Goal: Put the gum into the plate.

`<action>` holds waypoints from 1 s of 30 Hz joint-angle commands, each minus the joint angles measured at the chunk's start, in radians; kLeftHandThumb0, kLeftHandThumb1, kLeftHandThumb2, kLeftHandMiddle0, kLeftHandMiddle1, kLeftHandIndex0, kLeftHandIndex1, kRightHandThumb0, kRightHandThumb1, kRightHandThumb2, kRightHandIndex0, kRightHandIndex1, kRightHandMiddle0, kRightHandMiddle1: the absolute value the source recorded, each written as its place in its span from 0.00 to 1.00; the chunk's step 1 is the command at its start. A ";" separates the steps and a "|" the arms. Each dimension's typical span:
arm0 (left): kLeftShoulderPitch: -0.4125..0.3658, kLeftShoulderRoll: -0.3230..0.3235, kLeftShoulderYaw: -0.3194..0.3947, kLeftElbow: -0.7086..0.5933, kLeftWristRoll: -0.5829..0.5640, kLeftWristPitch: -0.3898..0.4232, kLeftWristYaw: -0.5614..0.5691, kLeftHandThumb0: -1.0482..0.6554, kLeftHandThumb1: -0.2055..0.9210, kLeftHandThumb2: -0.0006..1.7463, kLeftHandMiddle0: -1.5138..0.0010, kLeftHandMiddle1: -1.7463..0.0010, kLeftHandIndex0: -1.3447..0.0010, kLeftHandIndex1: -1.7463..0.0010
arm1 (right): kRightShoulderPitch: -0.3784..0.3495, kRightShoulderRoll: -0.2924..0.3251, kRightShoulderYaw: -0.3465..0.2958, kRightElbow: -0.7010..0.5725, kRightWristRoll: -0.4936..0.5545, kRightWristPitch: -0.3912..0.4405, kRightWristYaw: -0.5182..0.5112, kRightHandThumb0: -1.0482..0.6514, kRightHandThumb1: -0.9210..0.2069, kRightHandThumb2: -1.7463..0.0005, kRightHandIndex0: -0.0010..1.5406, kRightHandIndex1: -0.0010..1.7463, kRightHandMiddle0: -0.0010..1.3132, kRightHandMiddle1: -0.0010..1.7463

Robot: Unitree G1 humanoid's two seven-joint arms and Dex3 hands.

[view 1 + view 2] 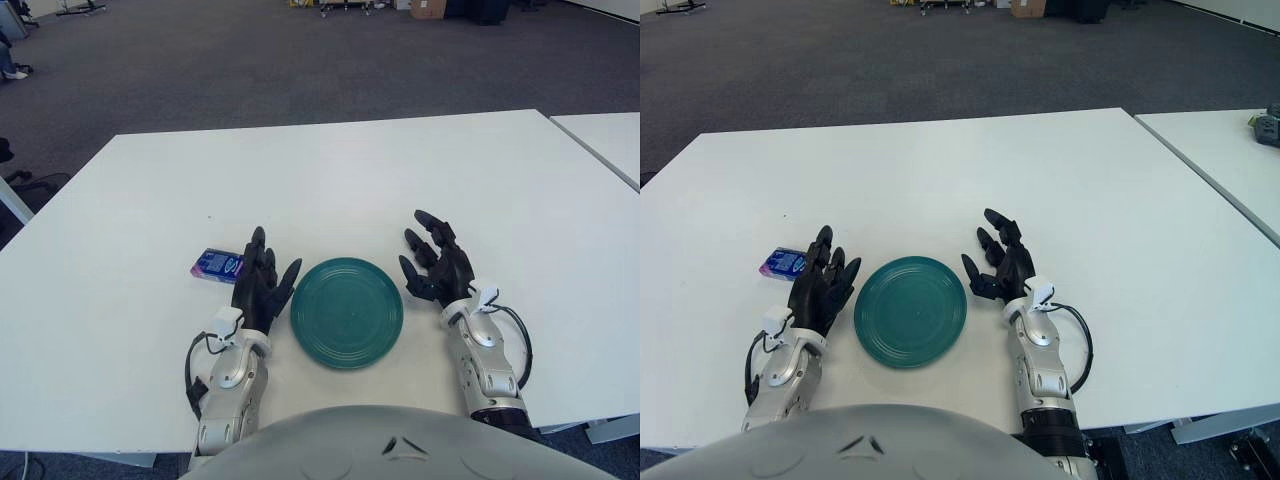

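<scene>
— None of the task is done yet, as far as I can judge. The gum, a small blue and purple pack, lies flat on the white counter, not in the plate.

— Where is it, set against the plate?

— Off to the plate's left, with the left hand between the two. The pack sits just beside that hand's fingertips, on their outer side. I cannot tell whether a fingertip touches it; it looks slightly apart.

— Does the hand have hold of it?

— No. Its fingers are stretched out forward and spread a little, gripping nothing.

— And the plate?

— The green plate sits near the front edge of the counter, between the two hands, and nothing lies in it.

— What of the other hand?

— The right hand shows just beside the plate's right rim, fingers loosely spread and holding nothing.

— So what is left?

— All of it, I would say: the left hand has to shift a little to its left, close on the pack, lift it, carry it across to the right over the rim and let it go in the plate. The reach is short, but the pack is flat and low, so pinching it off the counter looks like the fiddly part.
</scene>
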 commanded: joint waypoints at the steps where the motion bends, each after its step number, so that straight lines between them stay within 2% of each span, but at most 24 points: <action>1: -0.060 -0.020 0.002 -0.038 0.021 0.045 0.029 0.09 1.00 0.02 0.91 0.99 1.00 0.85 | 0.040 0.004 -0.004 0.083 0.000 0.051 -0.004 0.46 0.56 0.45 0.24 0.01 0.00 0.46; 2: -0.071 -0.017 0.005 -0.037 0.023 0.049 0.032 0.09 1.00 0.02 0.91 0.99 1.00 0.84 | 0.039 0.004 -0.005 0.087 0.001 0.048 -0.003 0.46 0.56 0.45 0.24 0.01 0.00 0.46; 3: -0.123 -0.007 0.032 -0.029 0.019 0.057 0.036 0.09 1.00 0.02 0.90 0.98 1.00 0.82 | 0.038 0.003 -0.003 0.090 0.000 0.042 0.001 0.46 0.56 0.45 0.24 0.01 0.00 0.47; 6: -0.208 0.014 0.083 -0.017 0.007 0.071 0.038 0.11 1.00 0.04 0.84 0.97 1.00 0.70 | 0.031 0.000 -0.002 0.104 -0.001 0.031 0.007 0.45 0.56 0.45 0.24 0.01 0.00 0.47; 12: -0.253 0.032 0.104 -0.059 0.018 0.102 0.030 0.15 1.00 0.07 0.77 0.95 1.00 0.57 | 0.021 -0.005 -0.002 0.129 -0.014 0.023 0.002 0.41 0.54 0.47 0.23 0.00 0.00 0.44; 16: -0.278 0.068 0.108 -0.100 0.034 0.137 0.013 0.17 1.00 0.07 0.73 0.92 1.00 0.49 | 0.015 -0.010 0.004 0.141 -0.025 0.013 0.004 0.39 0.52 0.48 0.22 0.00 0.00 0.41; 18: -0.300 0.103 0.115 -0.100 0.055 0.157 0.001 0.17 1.00 0.06 0.77 0.80 1.00 0.45 | 0.014 -0.013 0.007 0.145 -0.030 0.011 0.008 0.37 0.49 0.51 0.21 0.00 0.00 0.39; 21: -0.327 0.205 0.101 -0.104 0.174 0.190 -0.030 0.17 1.00 0.06 0.82 0.71 1.00 0.42 | 0.010 -0.014 0.009 0.149 -0.031 0.017 0.012 0.34 0.45 0.54 0.20 0.00 0.00 0.35; 26: -0.349 0.338 0.076 -0.097 0.303 0.207 -0.103 0.17 1.00 0.04 0.82 0.72 0.97 0.42 | 0.002 -0.012 0.007 0.165 -0.033 0.013 0.009 0.33 0.43 0.55 0.20 0.00 0.00 0.35; 28: -0.352 0.432 0.079 -0.038 0.347 0.151 -0.157 0.17 1.00 0.05 0.80 0.76 0.95 0.43 | 0.000 -0.013 0.007 0.168 -0.035 0.011 0.009 0.32 0.42 0.56 0.20 0.00 0.00 0.36; 30: -0.359 0.540 0.068 0.075 0.419 0.051 -0.190 0.16 1.00 0.07 0.79 0.80 0.96 0.44 | -0.006 -0.014 0.005 0.179 -0.034 0.001 0.014 0.32 0.42 0.56 0.20 0.00 0.00 0.37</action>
